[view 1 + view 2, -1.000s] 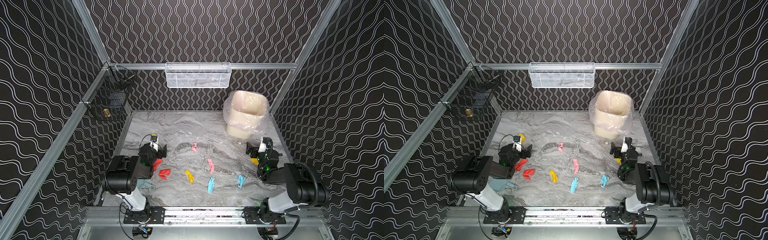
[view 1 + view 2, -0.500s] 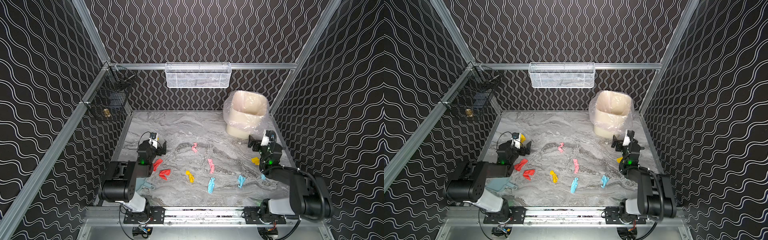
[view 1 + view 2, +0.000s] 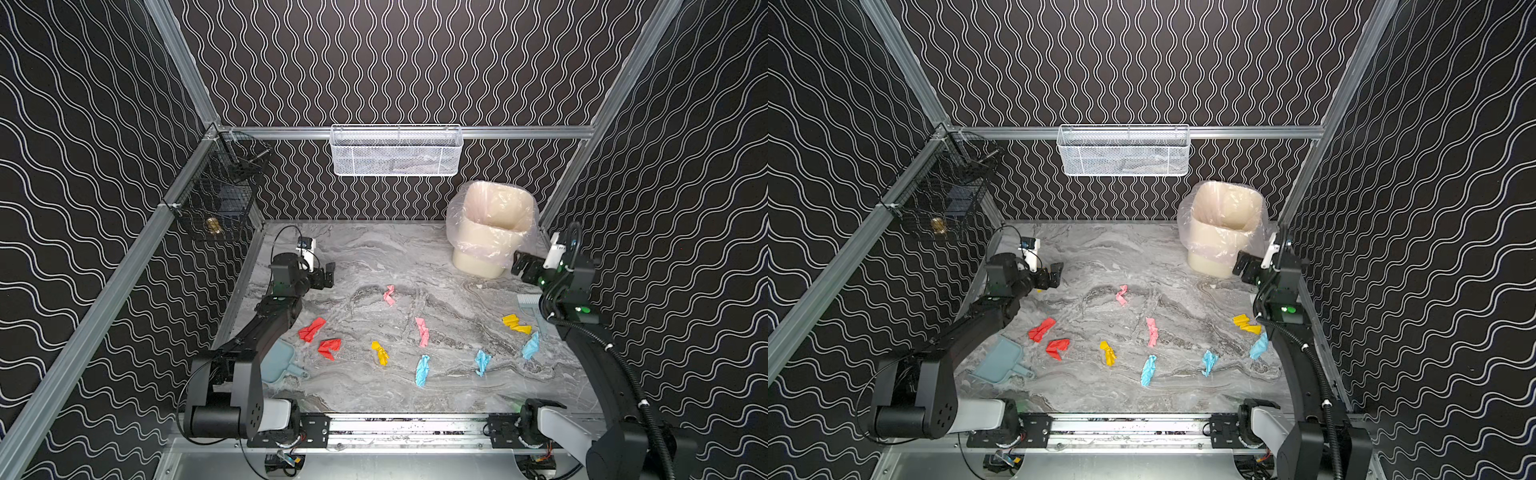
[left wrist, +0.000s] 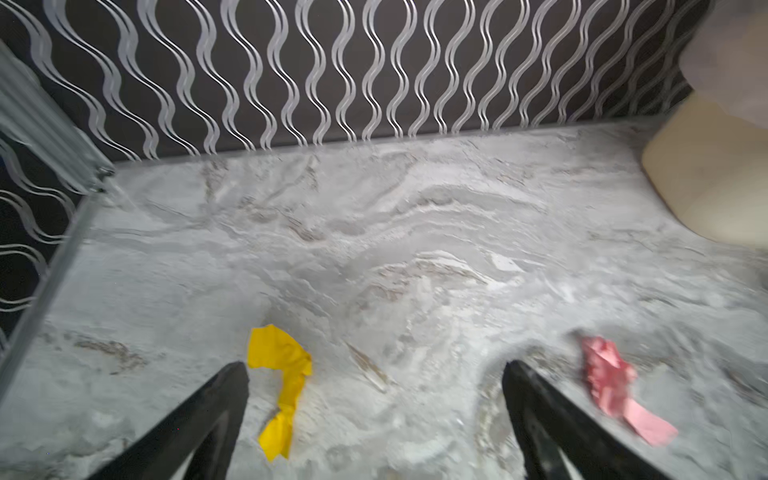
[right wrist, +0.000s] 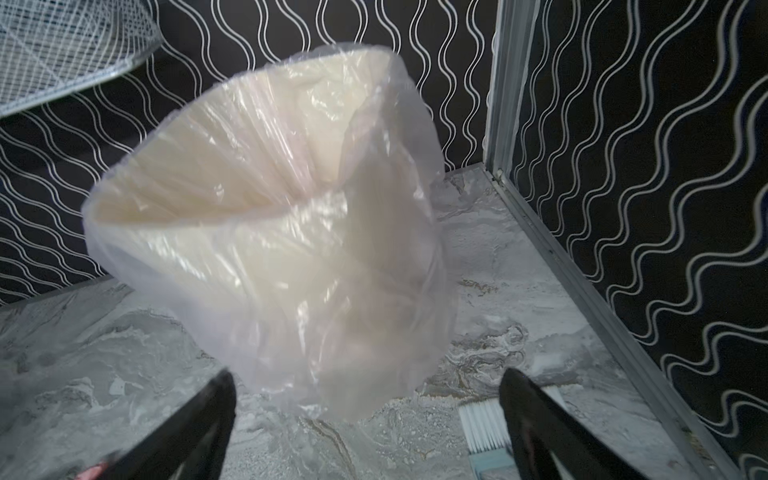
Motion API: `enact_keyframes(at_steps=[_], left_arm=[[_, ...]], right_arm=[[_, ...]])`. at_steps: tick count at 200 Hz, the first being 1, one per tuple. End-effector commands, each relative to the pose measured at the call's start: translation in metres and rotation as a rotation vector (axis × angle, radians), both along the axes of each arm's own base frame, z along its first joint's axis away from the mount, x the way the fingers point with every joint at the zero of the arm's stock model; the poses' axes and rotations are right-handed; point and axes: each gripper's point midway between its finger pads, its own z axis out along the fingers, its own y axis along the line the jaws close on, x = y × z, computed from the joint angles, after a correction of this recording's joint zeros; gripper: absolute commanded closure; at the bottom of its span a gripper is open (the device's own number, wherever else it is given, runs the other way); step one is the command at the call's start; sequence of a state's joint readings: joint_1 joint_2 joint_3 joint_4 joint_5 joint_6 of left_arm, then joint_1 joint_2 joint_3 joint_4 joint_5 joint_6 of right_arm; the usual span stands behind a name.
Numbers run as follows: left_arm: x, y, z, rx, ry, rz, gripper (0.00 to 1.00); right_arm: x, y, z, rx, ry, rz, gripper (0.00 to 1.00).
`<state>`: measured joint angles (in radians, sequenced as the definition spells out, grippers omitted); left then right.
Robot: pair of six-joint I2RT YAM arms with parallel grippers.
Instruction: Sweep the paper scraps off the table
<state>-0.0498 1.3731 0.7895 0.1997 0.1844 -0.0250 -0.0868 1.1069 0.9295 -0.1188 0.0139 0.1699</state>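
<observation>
In both top views the paper scraps (image 3: 422, 331) lay scattered on the tabletop (image 3: 374, 249), dustpan (image 3: 279, 365) and brush (image 3: 528, 305) untouched; we judged nothing swept yet. In the left wrist view our left claw (image 4: 376, 369) gaped empty near a yellow scrap (image 4: 282, 382). In the right wrist view our right claw (image 5: 368, 376) gaped empty before the bin (image 5: 266, 232).

Even, diffuse light, apparently from above; shadows faint. Both top views sharp, with the walls (image 3: 415, 62) splaying toward the edges. Both wrist views motion-blurred: the table (image 4: 374, 249) washed pale, glare streaking the bin liner (image 5: 270, 257).
</observation>
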Motion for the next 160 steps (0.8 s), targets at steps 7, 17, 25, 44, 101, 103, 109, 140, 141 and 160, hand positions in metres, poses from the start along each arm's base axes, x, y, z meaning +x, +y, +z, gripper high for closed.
enact_keyframes(at_steps=[7, 17, 25, 44, 101, 103, 109, 140, 141, 160], left_arm=[[-0.013, -0.022, -0.01, -0.054, 0.177, -0.045, 0.01], [-0.011, -0.026, -0.006, -0.075, 0.191, -0.045, 0.01], [-0.009, -0.029, -0.002, -0.094, 0.194, -0.046, 0.01], [-0.004, -0.036, 0.005, -0.144, 0.201, -0.049, 0.01], [0.007, -0.051, 0.016, -0.198, 0.24, -0.092, 0.01], [0.007, -0.051, 0.016, -0.198, 0.242, -0.092, 0.01], [0.007, -0.051, 0.016, -0.197, 0.246, -0.096, 0.01], [0.006, -0.055, 0.012, -0.204, 0.272, -0.116, 0.01], [0.006, -0.055, 0.012, -0.204, 0.272, -0.115, 0.01], [0.005, -0.056, 0.01, -0.207, 0.282, -0.122, 0.01]], right_arm=[[0.01, -0.012, 0.014, 0.031, 0.143, -0.076, 0.0], [0.025, -0.013, 0.024, 0.037, 0.171, -0.069, 0.0], [0.036, -0.015, 0.026, 0.048, 0.193, -0.069, 0.0], [0.061, -0.022, 0.038, 0.093, 0.199, -0.066, 0.04], [0.102, -0.037, 0.01, 0.29, 0.338, -0.002, 0.21], [0.103, -0.037, 0.01, 0.294, 0.337, 0.002, 0.21], [0.106, -0.036, 0.007, 0.305, 0.341, 0.011, 0.22], [0.117, -0.025, 0.001, 0.354, 0.354, 0.072, 0.24], [0.118, -0.025, 0.001, 0.354, 0.355, 0.073, 0.24], [0.121, -0.024, -0.007, 0.358, 0.385, 0.081, 0.24]])
